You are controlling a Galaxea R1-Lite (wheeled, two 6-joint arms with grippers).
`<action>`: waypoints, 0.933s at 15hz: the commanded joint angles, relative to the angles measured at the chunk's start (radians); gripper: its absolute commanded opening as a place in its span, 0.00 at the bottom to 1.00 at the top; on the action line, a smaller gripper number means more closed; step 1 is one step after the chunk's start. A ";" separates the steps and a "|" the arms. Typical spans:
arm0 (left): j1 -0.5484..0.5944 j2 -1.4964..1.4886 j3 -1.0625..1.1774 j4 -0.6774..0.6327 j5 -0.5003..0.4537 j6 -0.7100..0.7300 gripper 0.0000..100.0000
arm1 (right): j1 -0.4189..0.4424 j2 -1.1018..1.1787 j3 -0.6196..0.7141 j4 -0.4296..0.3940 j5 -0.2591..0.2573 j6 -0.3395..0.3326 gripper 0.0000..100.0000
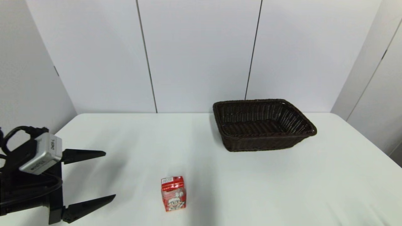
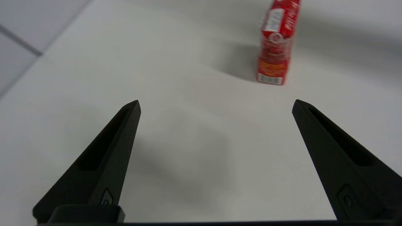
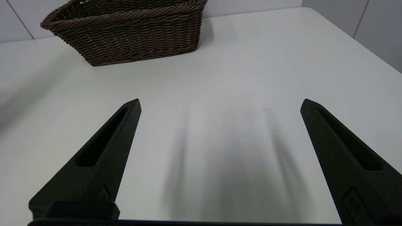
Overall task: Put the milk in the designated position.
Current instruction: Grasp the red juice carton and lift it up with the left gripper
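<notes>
While the milk [image 1: 173, 193] stands upright on the near part of the white table [image 1: 282, 188], well apart from the basket [image 1: 263, 125], the left gripper [image 1: 110, 175] hovers to its left, fingers spread wide, empty. Step looks like approach: next, advance and straddle the carton. The right gripper [image 3: 220, 103], likewise wide and empty, sits parked.

The left gripper [image 2: 216, 101] hangs low over the plain white table [image 2: 188, 131], its two long black tapered fingers [image 2: 103, 160] spread wide apart with nothing between them. Beyond the fingertips stands the milk [image 2: 275, 44], a small red box-shaped carton, upright on the table and clear of both fingers, nearer the line of one finger than the other. A barcode shows at its base, and its shadow falls beside it.
</notes>
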 commanded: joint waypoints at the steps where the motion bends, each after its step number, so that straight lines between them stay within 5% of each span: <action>1: -0.059 0.234 -0.006 0.020 -0.116 0.118 1.00 | 0.000 0.000 0.000 0.000 0.001 0.000 1.00; 8: -0.260 0.426 -0.103 0.028 -0.108 0.076 1.00 | 0.000 0.000 0.000 0.000 -0.001 0.000 1.00; 14: -0.362 0.495 -0.225 0.009 0.000 -0.068 1.00 | 0.000 0.000 0.000 0.000 -0.001 0.000 1.00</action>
